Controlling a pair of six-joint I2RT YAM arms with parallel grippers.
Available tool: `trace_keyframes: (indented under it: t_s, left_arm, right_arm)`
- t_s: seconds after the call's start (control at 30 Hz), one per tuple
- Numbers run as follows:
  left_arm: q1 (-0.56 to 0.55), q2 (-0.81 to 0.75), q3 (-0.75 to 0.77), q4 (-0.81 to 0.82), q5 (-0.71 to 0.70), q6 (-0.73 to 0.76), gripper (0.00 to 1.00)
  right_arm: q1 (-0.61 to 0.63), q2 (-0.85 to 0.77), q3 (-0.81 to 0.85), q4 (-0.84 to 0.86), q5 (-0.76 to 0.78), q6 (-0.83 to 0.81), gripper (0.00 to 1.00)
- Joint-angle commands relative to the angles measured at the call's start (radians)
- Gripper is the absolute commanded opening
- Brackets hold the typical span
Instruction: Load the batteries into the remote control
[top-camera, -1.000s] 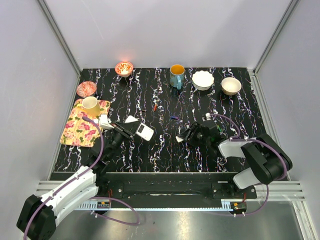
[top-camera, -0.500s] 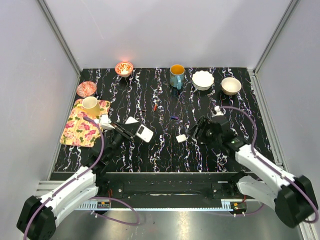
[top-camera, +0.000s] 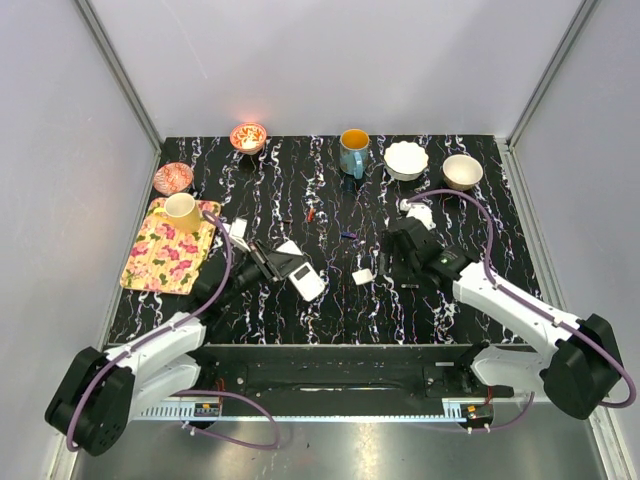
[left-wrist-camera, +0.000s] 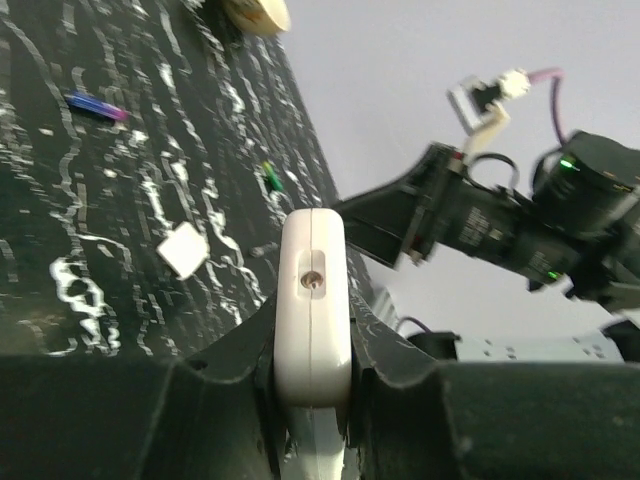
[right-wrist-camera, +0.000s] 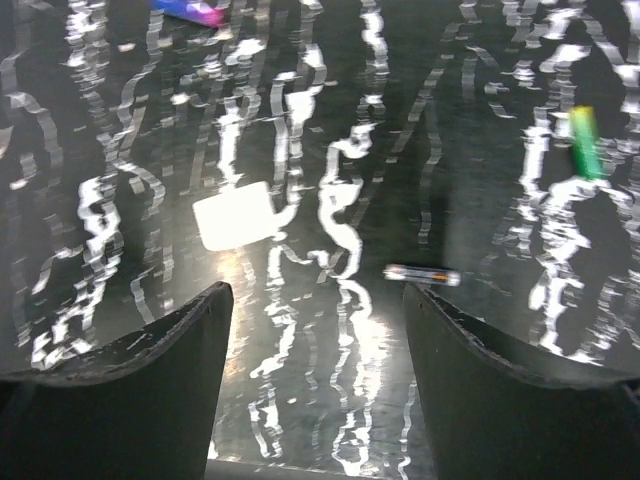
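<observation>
Your left jaws are clamping the remote control (top-camera: 303, 275) by its sides, left of centre on the bench (top-camera: 290, 180). In the left wrist view the remote is showing a narrow white face (left-wrist-camera: 313, 300) with a small round hole, pinched tight between the two dark fingers (left-wrist-camera: 225, 375).

Your right jaws are standing wide open and holding nothing, right of centre. The right wrist view is showing bare marbled surface between the fingers (right-wrist-camera: 150, 380).

A small white square cover (top-camera: 362, 276) is lying flat between the two arms, just left of the right jaws.

The batteries are lying loose on the bench:
- A dark battery (right-wrist-camera: 422, 274) with silvery ends is lying just beyond one fingertip of the open jaws, not touching it.
- A green cylinder (right-wrist-camera: 585, 143) is lying farther off to that side.
- A bluish battery (top-camera: 347, 236) is lying near the centre.
- A reddish-orange battery (top-camera: 311, 214) is lying just beyond it, farther back and to the left.

A floral tray (top-camera: 150, 262) carrying a yellow cup (top-camera: 182, 210) is sitting at the far left.
</observation>
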Motion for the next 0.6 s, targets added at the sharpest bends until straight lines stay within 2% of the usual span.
trace_keyframes:
  t_s: [0.0,0.13,0.17,0.2,0.33,0.43,0.47,0.5,0.57]
  left_arm:
    - [0.009,0.017,0.011,0.233,0.177,-0.069,0.0]
    - [0.024,0.007,0.066,0.091,0.227,-0.043,0.0]
    - [0.024,0.01,0.079,0.068,0.241,-0.038,0.0]
    - [0.027,0.014,0.086,0.066,0.293,-0.036,0.0]
    - [0.035,0.035,0.048,0.267,0.395,-0.133,0.0]
    - [0.037,0.037,0.022,0.34,0.422,-0.186,0.0]
    - [0.037,0.034,0.013,0.348,0.421,-0.193,0.0]
    - [0.037,0.018,0.005,0.35,0.413,-0.196,0.0]
    - [0.037,0.0,-0.013,0.325,0.402,-0.19,0.0]
  right_arm:
    - [0.004,-0.004,0.052,-0.051,0.256,0.019,0.73]
    - [0.001,-0.052,0.011,0.054,0.247,0.037,0.71]
    - [-0.002,-0.065,0.003,0.08,0.195,-0.013,0.72]
    - [-0.002,-0.073,0.0,0.096,0.179,-0.031,0.8]
    - [-0.037,-0.022,0.07,0.015,0.166,-0.045,0.85]
    - [-0.135,0.019,0.075,-0.019,0.146,-0.041,0.82]
    - [-0.181,0.024,0.069,-0.017,0.086,-0.024,0.81]
    - [-0.279,0.029,0.063,-0.016,0.06,-0.016,0.8]
    - [-0.344,0.047,0.04,0.012,0.047,-0.019,0.76]
